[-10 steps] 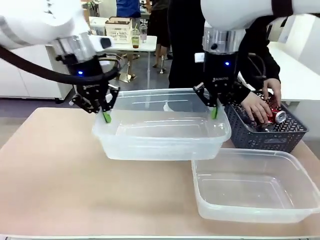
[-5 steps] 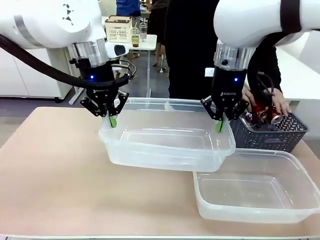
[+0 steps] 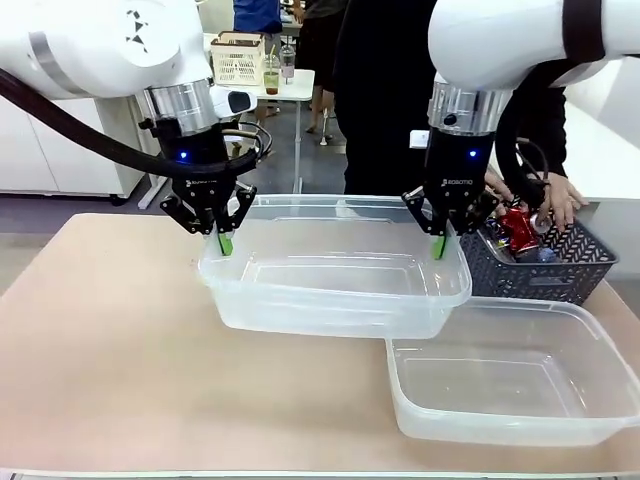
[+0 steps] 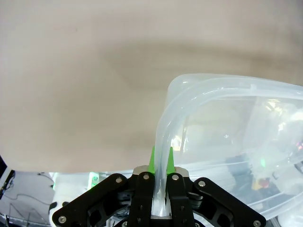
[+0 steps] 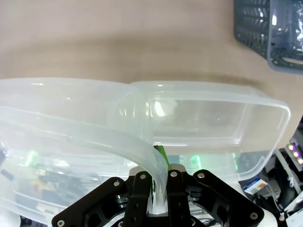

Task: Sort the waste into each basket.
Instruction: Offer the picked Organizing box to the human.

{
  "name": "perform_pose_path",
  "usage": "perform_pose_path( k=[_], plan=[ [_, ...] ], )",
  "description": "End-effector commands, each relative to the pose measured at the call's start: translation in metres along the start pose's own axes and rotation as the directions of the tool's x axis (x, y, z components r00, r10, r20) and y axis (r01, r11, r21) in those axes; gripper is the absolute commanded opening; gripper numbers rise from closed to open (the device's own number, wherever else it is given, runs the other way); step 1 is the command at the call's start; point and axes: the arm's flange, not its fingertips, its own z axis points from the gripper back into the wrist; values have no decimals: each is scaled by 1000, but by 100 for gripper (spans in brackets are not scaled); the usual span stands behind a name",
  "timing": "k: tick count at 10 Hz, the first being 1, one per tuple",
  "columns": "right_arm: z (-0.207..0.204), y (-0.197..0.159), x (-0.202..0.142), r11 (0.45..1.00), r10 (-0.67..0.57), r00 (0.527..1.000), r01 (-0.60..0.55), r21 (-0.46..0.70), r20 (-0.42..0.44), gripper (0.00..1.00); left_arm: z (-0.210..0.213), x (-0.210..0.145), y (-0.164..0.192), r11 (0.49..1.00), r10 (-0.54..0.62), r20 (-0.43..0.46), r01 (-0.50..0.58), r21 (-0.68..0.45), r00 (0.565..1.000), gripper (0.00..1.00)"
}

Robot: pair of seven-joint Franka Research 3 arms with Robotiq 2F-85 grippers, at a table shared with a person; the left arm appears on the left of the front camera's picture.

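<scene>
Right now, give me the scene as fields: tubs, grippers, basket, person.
held tub: empty, gripped at both ends
left gripper: shut on held tub, left rim
right gripper: shut on held tub, right rim
second tub: empty, on table, front right
basket: dark grey, behind second tub, cans inside
hand: person's, at basket

Clear tub (image 3: 330, 300), dark grey slotted basket (image 3: 530, 277), red can (image 3: 516, 228); tan table (image 3: 100, 350)
</scene>
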Motion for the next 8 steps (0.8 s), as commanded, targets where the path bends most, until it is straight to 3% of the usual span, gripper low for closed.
perform_pose_path(
  k=[1,8],
  plan=[
    [1,1,-3,1000,12,1000,-12,-27,-7,4,7,0,-2,1000,4,18,-3,-15,1000,4],
    [1,1,-3,1000,12,1000,-12,-27,-7,4,7,0,-2,1000,4,18,-3,-15,1000,4]
  ],
)
